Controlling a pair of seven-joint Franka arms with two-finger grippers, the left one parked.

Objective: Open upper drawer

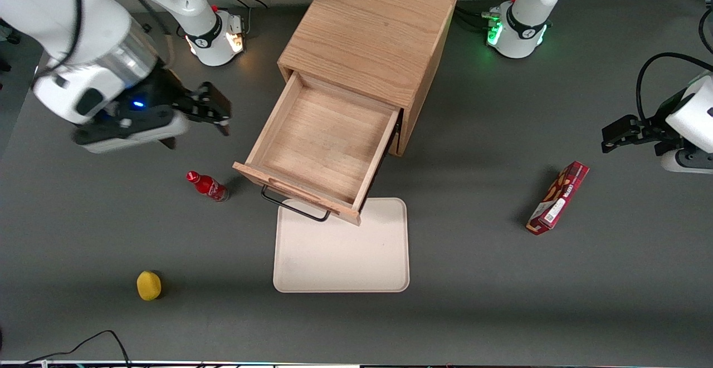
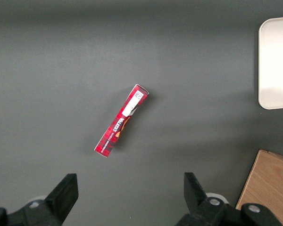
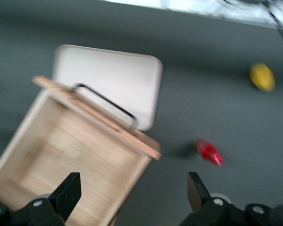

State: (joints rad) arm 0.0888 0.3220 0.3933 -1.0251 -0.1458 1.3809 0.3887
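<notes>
The upper drawer (image 1: 328,140) of the oak cabinet (image 1: 367,28) stands pulled far out, with its bare wooden floor showing. Its thin black bar handle (image 1: 295,206) hangs over the edge of the tray. My right gripper (image 1: 198,128) is open and empty. It hovers above the table beside the drawer, toward the working arm's end, clear of the handle. In the right wrist view the gripper (image 3: 133,186) has its fingers wide apart over the drawer's side wall, with the drawer (image 3: 75,150) and handle (image 3: 106,101) below. The bottom drawer is hidden under the upper one.
A cream tray (image 1: 342,256) lies in front of the drawer. A small red bottle (image 1: 208,186) stands beside the drawer front, under my gripper. A yellow object (image 1: 149,285) lies nearer the front camera. A red box (image 1: 558,197) lies toward the parked arm's end.
</notes>
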